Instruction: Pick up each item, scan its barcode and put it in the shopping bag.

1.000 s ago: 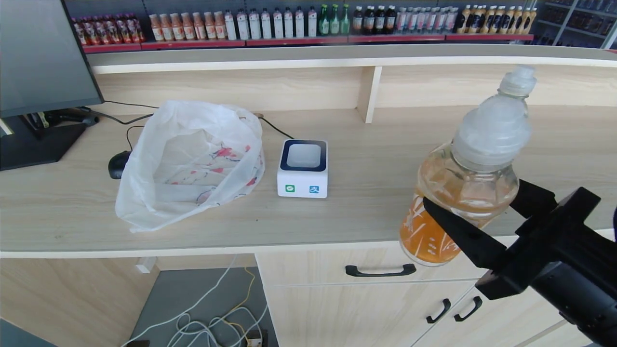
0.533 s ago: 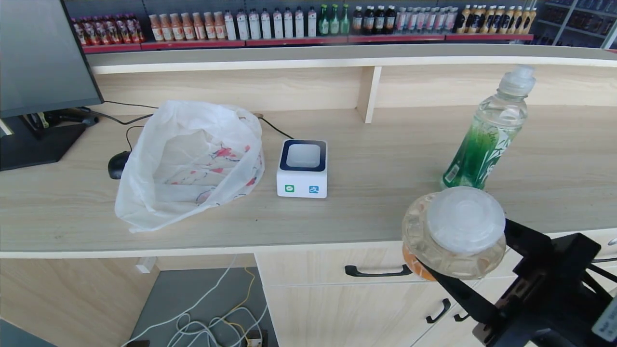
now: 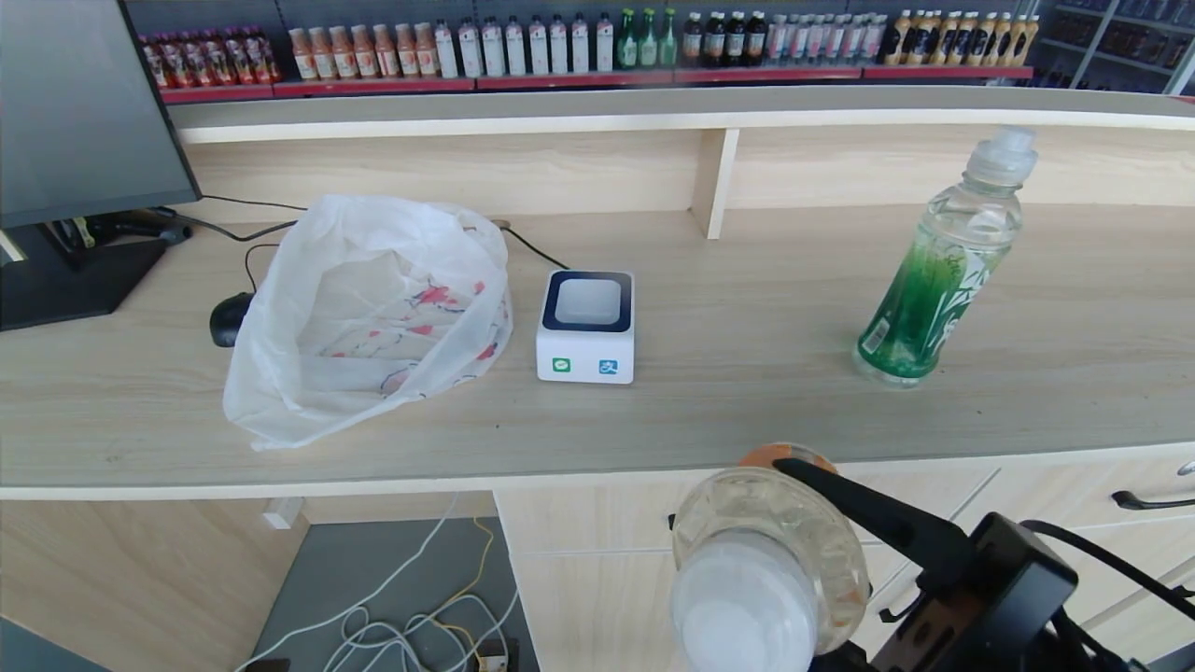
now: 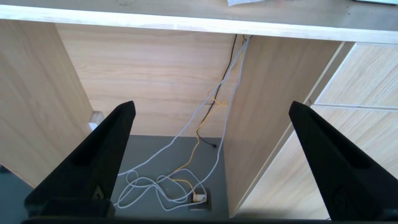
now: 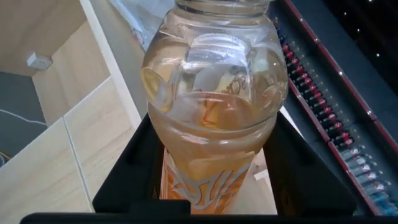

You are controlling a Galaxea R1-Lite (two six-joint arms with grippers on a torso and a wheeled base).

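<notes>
My right gripper [image 3: 822,523] is shut on an orange-labelled drink bottle [image 3: 770,551], held in front of the counter's edge and tipped so its white cap points toward the camera. In the right wrist view the same orange bottle [image 5: 214,118] sits clamped between the black fingers [image 5: 134,168]. A green-labelled bottle [image 3: 943,271] stands upright on the counter at the right. The white barcode scanner [image 3: 586,327] sits mid-counter, and the white shopping bag [image 3: 369,313] lies open to its left. My left gripper [image 4: 214,162] hangs open higher than the counter top, above the floor cables.
A black mouse [image 3: 229,317] and a monitor [image 3: 84,112] occupy the counter's left end. A raised wooden ledge [image 3: 653,121] runs along the back. Drawers with black handles [image 3: 1144,501] lie under the counter. Loose cables [image 3: 411,635] cover the floor.
The right arm has lowered and swung the orange bottle leftward, tipping it from upright until its cap faces the camera. This uncovered the green bottle behind it.
</notes>
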